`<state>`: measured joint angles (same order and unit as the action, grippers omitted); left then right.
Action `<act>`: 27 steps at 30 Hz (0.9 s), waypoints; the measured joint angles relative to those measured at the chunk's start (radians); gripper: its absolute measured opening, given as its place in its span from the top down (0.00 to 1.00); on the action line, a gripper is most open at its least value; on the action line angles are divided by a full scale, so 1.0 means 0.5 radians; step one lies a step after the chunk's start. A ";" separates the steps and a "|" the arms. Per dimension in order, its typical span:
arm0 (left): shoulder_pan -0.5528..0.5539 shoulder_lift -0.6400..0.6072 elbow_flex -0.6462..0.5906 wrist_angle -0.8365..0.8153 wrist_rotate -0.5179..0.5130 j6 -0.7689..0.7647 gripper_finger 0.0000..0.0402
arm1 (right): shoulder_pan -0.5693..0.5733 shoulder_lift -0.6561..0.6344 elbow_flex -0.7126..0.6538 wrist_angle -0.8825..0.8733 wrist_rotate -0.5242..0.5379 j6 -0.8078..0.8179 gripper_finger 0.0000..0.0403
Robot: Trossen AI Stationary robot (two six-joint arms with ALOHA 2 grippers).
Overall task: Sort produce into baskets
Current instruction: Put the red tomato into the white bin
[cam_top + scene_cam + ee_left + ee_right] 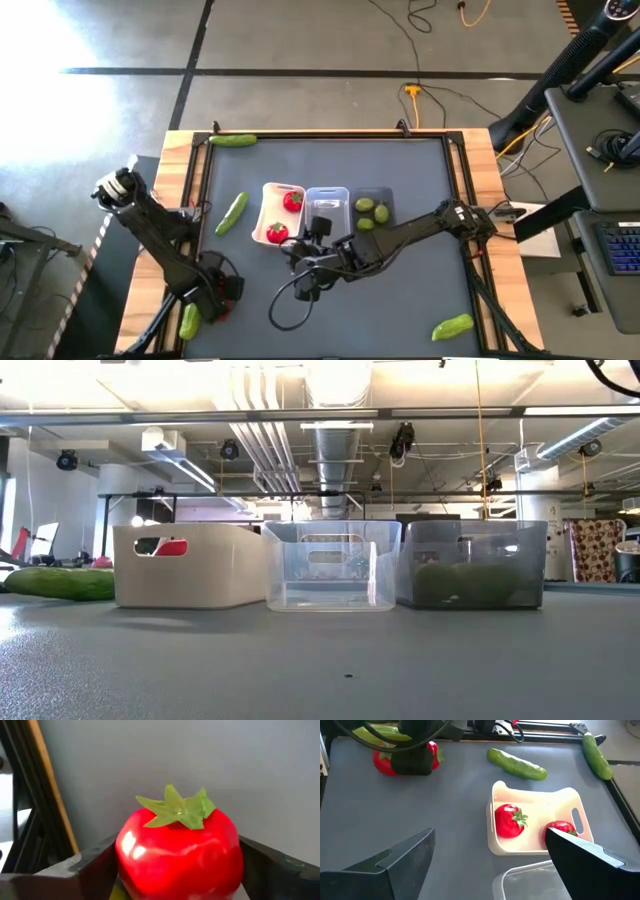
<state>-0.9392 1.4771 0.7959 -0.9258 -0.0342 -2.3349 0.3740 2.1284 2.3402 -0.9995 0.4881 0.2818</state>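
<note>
My left gripper (212, 298) is near the table's near left corner, closing on a red tomato (180, 855) with a green top. A cucumber (190, 320) lies right beside it. My right gripper (490, 870) is open and empty, hovering near the near side of the white basket (278, 213) and the clear basket (327, 205). The white basket holds two tomatoes (509, 820). The dark basket (372, 210) holds three limes (366, 206). Other cucumbers lie left of the white basket (231, 213), at the far left edge (232, 141) and at the near right (452, 326). My left gripper is closing on the tomato's red body (125, 865) between its two fingers, one finger on each opposite side. The green top (177, 810) shows clear of the fingers. In the right wrist view the gripper (412, 757) covers the tomato's middle. Whether the tomato rests on the table I cannot tell.
The three baskets stand in a row at the table's middle, white, clear, dark from left to right (190, 565) (332, 565) (470, 565). A black frame (180, 200) borders the grey mat. A loose cable (285, 305) hangs below my right arm.
</note>
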 joint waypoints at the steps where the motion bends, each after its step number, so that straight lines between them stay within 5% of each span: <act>1: 0.006 -0.001 0.003 0.002 -0.008 0.020 0.21 | 0.000 0.000 0.000 -0.014 0.001 0.026 0.09; 6: 0.035 -0.088 0.094 -0.093 -0.125 0.226 0.29 | -0.003 -0.046 0.019 -0.251 0.020 0.153 0.09; 11: 0.220 -0.285 0.428 -0.497 -0.747 0.658 0.29 | 0.002 -0.209 0.028 -0.428 0.223 0.224 0.09; 15: 0.609 -0.387 0.624 -0.653 -1.044 1.260 0.29 | -0.017 -0.261 0.027 -0.436 0.302 0.224 0.09; 22: 1.481 -0.339 0.575 -0.207 -1.037 2.629 0.29 | -0.006 -0.272 0.026 -0.479 0.340 0.457 0.09; 27: 1.884 -0.154 0.509 0.093 -0.738 3.636 0.29 | 0.146 -0.229 0.018 -0.757 0.330 0.845 0.09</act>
<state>0.0029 1.4002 1.0504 -0.8794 -0.4030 -0.5166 0.4469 2.0140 2.3493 -1.3779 0.6529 0.7045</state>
